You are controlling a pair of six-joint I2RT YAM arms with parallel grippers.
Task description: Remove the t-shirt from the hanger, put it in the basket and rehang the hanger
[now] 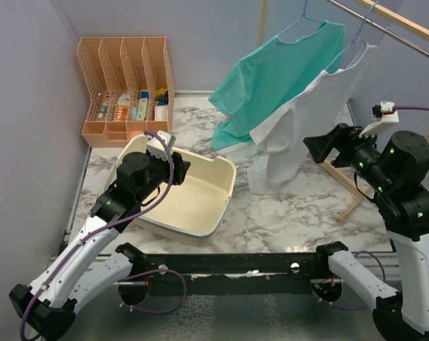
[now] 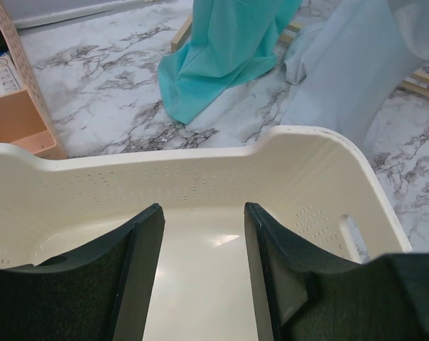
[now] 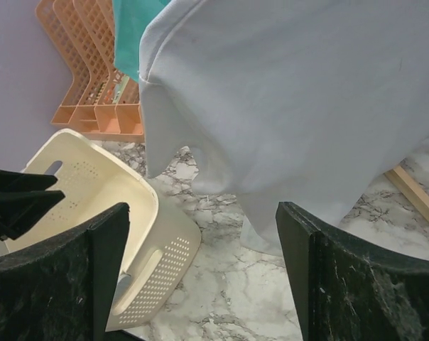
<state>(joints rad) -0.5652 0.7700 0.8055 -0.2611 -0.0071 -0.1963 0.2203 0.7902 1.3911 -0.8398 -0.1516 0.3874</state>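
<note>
Top external view: at the far left an orange file rack [image 1: 126, 85] stands on the marble counter [image 1: 285, 213] against the wall, with small packets in its lower slots. Next comes the left tool [image 1: 177, 165], hanging over the near-left part of a cream plastic basket [image 1: 200, 227]. The left wrist view shows its two dark fingers [image 2: 140, 270] spread apart with nothing between them, and the basket's bare floor shows in the gap. Right of the basket, a teal t-shirt [image 1: 278, 71] hangs on a light blue hanger [image 1: 300, 25], its lower hem pooled on the counter. Just beside it and partly in front of it, a white t-shirt [image 1: 300, 128] hangs on a second blue hanger [image 1: 356, 39] near the wooden rail [image 1: 406, 25], and its hem also reaches the counter. Farthest right, the right tool [image 1: 314, 145] is raised level with the middle of the white t-shirt and points at it from the right. It is close to the cloth, though contact cannot be told. In the right wrist view its fingers stand wide apart and grip nothing, with white fabric filling the space beyond them.
</note>
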